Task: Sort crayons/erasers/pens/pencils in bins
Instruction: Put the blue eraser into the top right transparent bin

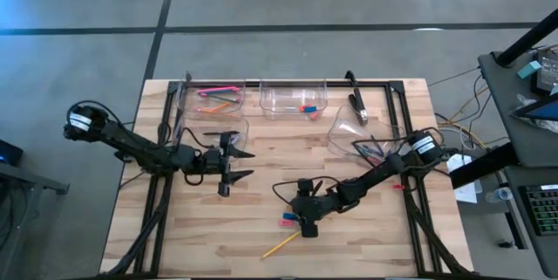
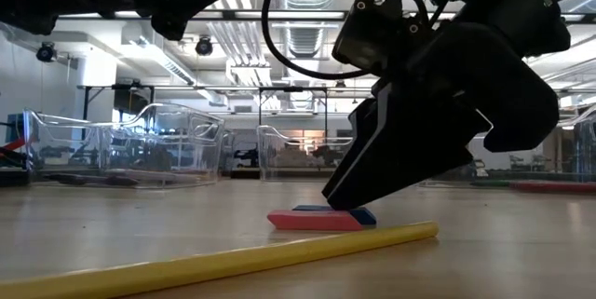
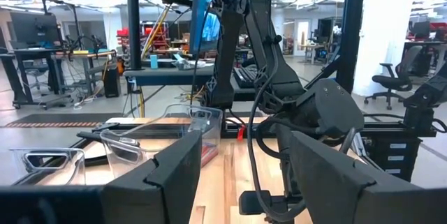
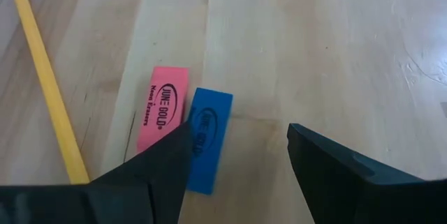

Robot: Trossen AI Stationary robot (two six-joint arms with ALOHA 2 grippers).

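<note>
Right gripper [image 4: 237,161] is low over the tabletop [image 1: 261,162], fingers spread, the blue eraser partly between them. One finger [image 4: 150,172] overlaps the blue eraser [image 4: 206,137]; whether it touches, I cannot tell. The pink eraser [image 4: 162,107] lies touching the blue one, side by side. A yellow pencil [image 4: 49,88] slants just beside them, toward the front edge. Bare wood on the far side of the erasers gives free room. Left gripper [image 1: 237,165] hangs over mid-table, fingers open and empty, near a clear bin [image 1: 214,132]. The back bins hold pencils [image 1: 218,92] and an eraser [image 1: 307,107]; the tilted bin [image 1: 349,127] at right holds coloured pens [image 1: 373,151].
</note>
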